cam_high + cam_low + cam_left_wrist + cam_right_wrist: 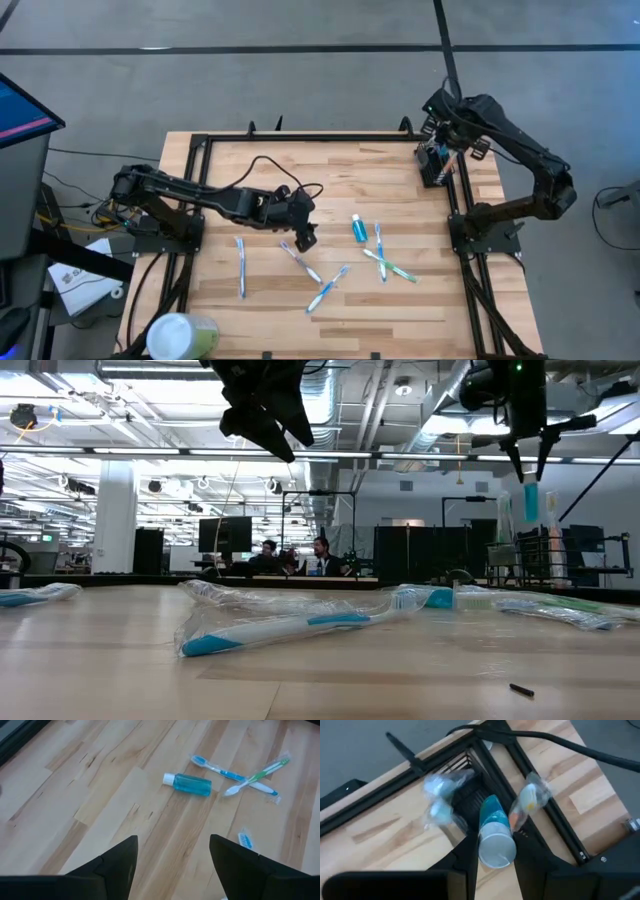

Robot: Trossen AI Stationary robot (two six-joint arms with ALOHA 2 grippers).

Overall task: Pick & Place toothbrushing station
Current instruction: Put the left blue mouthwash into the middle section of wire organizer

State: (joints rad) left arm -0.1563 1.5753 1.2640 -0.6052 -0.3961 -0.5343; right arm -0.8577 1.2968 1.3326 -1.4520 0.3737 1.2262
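Beyond the far edge of the wooden table (350,190) a big open workroom stretches away, with pipes under the ceiling and two people seated at desks in the distance, well clear of the robot. The toothbrushing station (437,165), a small black holder, stands at the table's far right corner against the black frame rail, and it looks partly stocked: from the right wrist view wrapped items already stick up out of it (470,800), a pale blue-white one and one with an orange patch. The right gripper (492,852) hangs directly over the holder, its fingers closed narrowly on a small teal bottle with a white cap (494,837), which points down toward the opening; I judge it is about to be lowered in. A good deal is left, though. On the middle of the table lie a second blue bottle (358,230) and several wrapped toothbrushes: a blue one off to the left (241,266), two more near the centre (300,262) (328,289), and a crossed blue and green pair on the right (385,258). The left gripper (304,237) hovers above the table near the centre toothbrushes, fingers spread wide and holding nothing, touching nothing. A pale-green cup with a white lid (180,337) sits at the near left corner.
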